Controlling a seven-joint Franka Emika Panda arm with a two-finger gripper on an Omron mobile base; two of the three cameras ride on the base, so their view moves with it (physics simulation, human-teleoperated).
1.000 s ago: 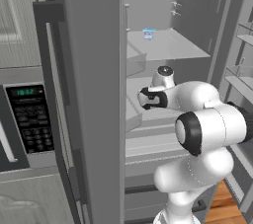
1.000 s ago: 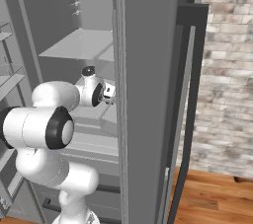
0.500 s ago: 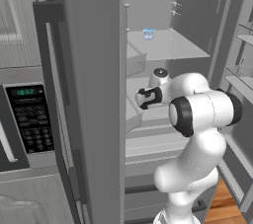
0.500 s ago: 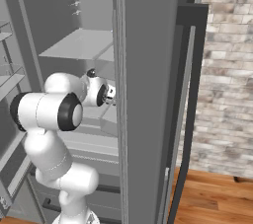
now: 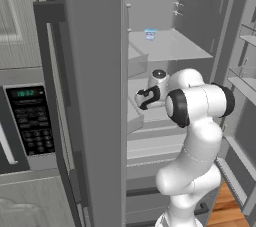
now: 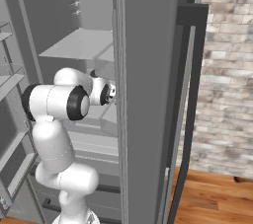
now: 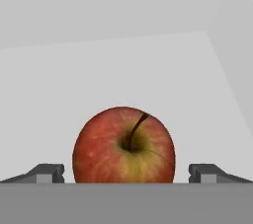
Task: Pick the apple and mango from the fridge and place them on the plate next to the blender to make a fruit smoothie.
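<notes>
Inside the open fridge (image 5: 165, 46), the white arm reaches over a pale inner shelf, its gripper (image 7: 126, 171) spread wide with one dark fingertip on each side of the apple (image 7: 124, 145) and a clear gap between each tip and the fruit. The apple sits upright on the smooth white shelf floor, stem hollow turned toward the hand camera, centred between the jaws, which suggests the hand is lined up for a squeeze across the fruit's widest part that is not yet made. Its skin is glossy, red mottled with faint pale speckles, fading to yellow-green around the dark curved stem; the round, firm form should give the flat fingertips little to bite on unless they close squarely across the middle. The shelf beneath is flat and matt, meeting a plain white back wall and a side wall on the right. From the left base camera the hand (image 5: 148, 97) sits at mid-height in the cabinet, just past the edge of the brushed grey steel door (image 5: 92, 96), with a small bluish container (image 5: 150, 34) farther back on the shelf above. A black-panelled microwave (image 5: 30, 121) stands to the left of the door.
</notes>
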